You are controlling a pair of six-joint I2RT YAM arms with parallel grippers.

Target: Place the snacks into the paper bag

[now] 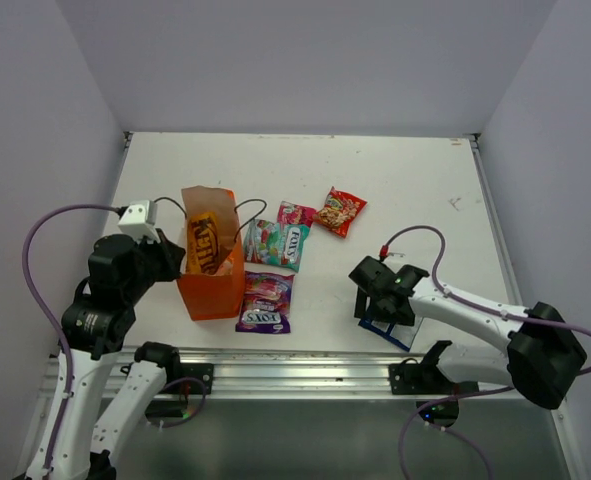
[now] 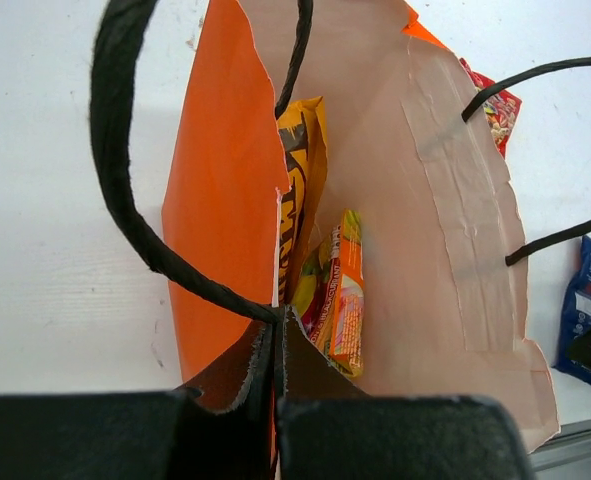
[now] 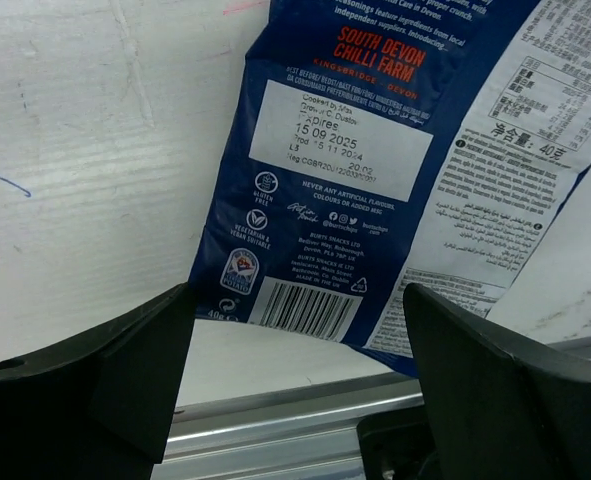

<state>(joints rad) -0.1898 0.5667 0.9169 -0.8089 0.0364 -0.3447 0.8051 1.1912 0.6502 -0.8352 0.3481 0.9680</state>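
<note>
Top external shows the bag (image 1: 213, 292) standing upright near the left front of the table (image 1: 415, 180), with its mouth open. A yellow packet (image 1: 203, 243) stands on edge inside it. The left wrist view looks down into the bag and shows a small orange packet (image 2: 345, 295) tucked beside the yellow one, so by my count two snacks are in.

The left gripper (image 1: 163, 258) is at the bag's left side. From its wrist camera the fingers are pressed together on the bag's rim, which seems to hold the mouth open. One of the cord handles (image 2: 125, 170) loops close over the lens.

Five packets lie outside the bag:
- The teal packet (image 1: 278, 243) is just right of the bag.
- The purple packet (image 1: 265, 302) touches or nearly touches the bag's front right corner.
- The pink packet (image 1: 295, 213) and the red packet (image 1: 340, 211) lie side by side farther back.
- The blue packet (image 1: 387, 328) is well apart, near the table's front edge by the right arm.

The right gripper (image 1: 380, 298) hangs over the blue packet. Its wrist view shows the fingers spread wide on either side of the packet's printed back and pinching nothing.

The task looks under half done. The blue packet is probably the next to be picked up, and the other four would follow.
</note>
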